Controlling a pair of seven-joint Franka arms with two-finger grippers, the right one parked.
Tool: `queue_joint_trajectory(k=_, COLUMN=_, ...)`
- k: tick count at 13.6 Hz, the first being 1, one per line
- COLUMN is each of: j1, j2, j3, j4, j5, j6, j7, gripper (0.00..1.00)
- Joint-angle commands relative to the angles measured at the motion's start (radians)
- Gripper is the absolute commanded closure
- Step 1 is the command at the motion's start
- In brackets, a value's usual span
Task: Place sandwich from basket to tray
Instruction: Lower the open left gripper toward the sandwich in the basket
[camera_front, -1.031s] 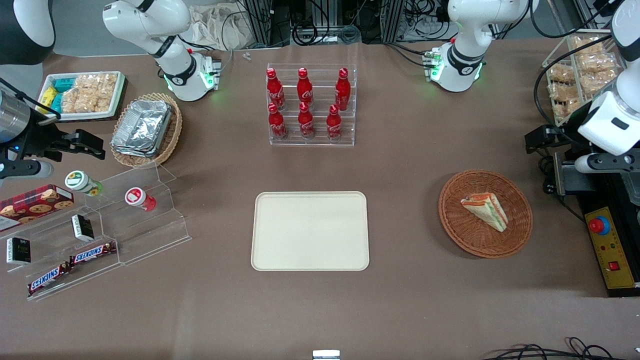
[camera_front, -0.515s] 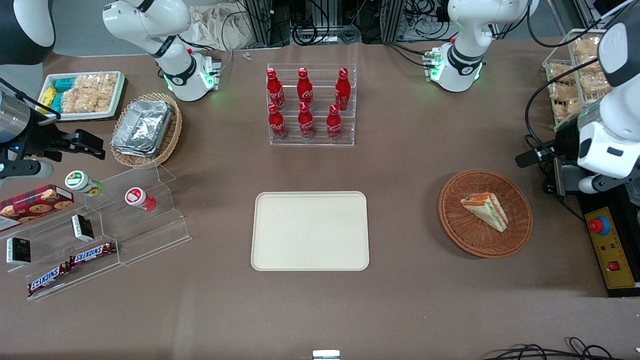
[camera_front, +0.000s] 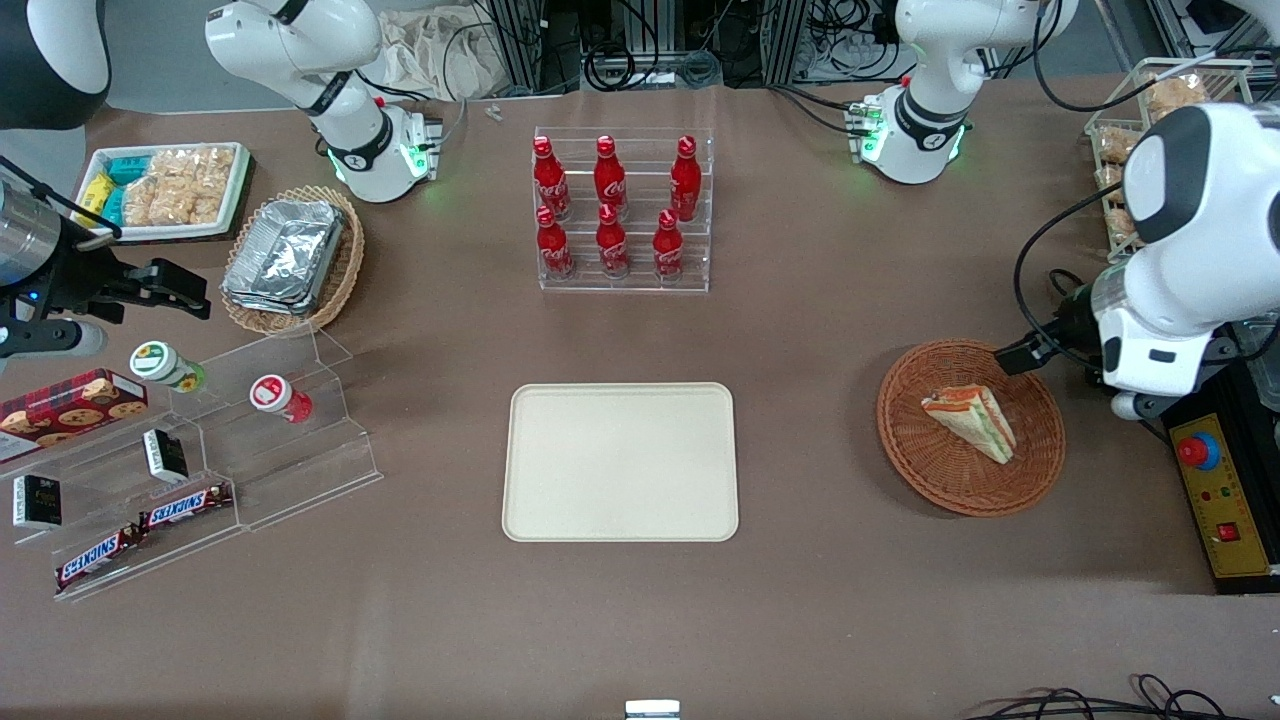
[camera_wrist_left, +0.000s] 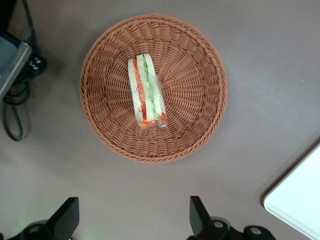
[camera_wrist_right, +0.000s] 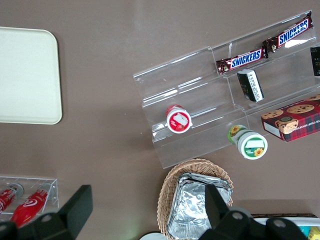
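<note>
Since the frames half a second and one second earlier, the left arm had swung in from the working arm's end of the table toward the basket (camera_front: 970, 428); its white wrist housing now sat just beside the basket's rim, where before it was well apart from it. Nothing else on the table had shifted.

The gripper (camera_wrist_left: 134, 220) hung above bare brown table (camera_front: 800, 330) next to the basket, not over the sandwich (camera_front: 970, 422). In the left wrist view both dark fingertips (camera_wrist_left: 67, 215) stood wide apart with nothing between them: released, empty. In the front view the gripper's dark fingers stuck out from under the wrist housing.

The sandwich lay in the basket, roughly at its centre, on its side, with the pale bread and the orange-red and green layers visible edge-on through clear wrap. It touched only the wicker.

The tray (camera_front: 620, 462) lay flat at mid-table, well apart from the basket toward the parked arm's end, nothing on it. One rounded corner of it showed in the left wrist view (camera_wrist_left: 300, 200).

Also noted: a clear rack of red cola bottles (camera_front: 622, 210), farther from the front camera than the tray; a yellow control box with a red button (camera_front: 1225, 495) beside the basket at the working arm's end.
</note>
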Motion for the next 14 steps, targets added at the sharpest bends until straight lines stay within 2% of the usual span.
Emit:
queue_joint_trajectory(k=1, j1=-0.005, j2=-0.001, j3=0.001, j4=-0.104, j5=0.018, j6=0.115, j7=-0.070, gripper=0.01)
queue_joint_trajectory(k=4, j1=-0.005, j2=0.038, j3=0.001, j4=-0.166, j5=0.065, j6=0.208, j7=-0.111, gripper=0.01)
queue_joint_trajectory(k=14, j1=0.007, j2=0.186, j3=0.017, j4=-0.259, j5=0.068, j6=0.501, j7=-0.233, gripper=0.01)
